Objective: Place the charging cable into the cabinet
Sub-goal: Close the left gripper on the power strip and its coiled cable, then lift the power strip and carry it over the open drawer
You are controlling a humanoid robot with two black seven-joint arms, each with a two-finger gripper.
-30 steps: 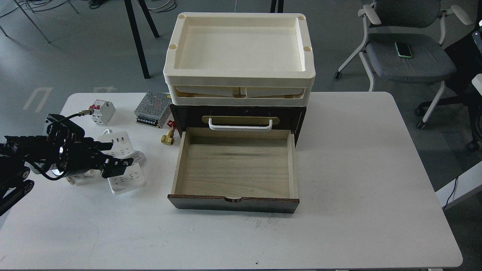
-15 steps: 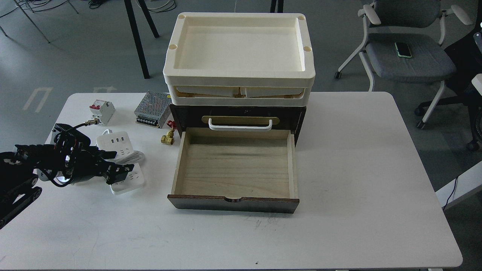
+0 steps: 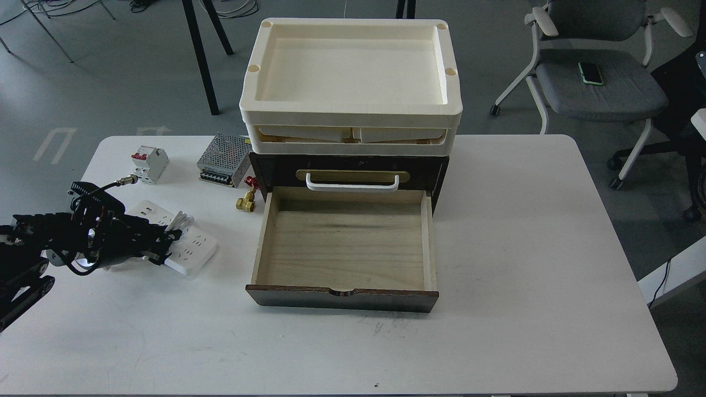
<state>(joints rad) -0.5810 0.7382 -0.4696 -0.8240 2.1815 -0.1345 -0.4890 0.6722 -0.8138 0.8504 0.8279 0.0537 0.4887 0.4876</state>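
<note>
My left end effector (image 3: 165,242) sat over the power strip (image 3: 190,251), at nine o'clock from the open drawer (image 3: 345,242); grip unclear. Rigid body probably safest; cord floppy.

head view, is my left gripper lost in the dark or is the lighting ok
Head view: soft, even light, faint shadows, no glare on the table; all sharp, but the black left gripper over the charging cable reads as a dark mass, fingers hard to separate.
</note>
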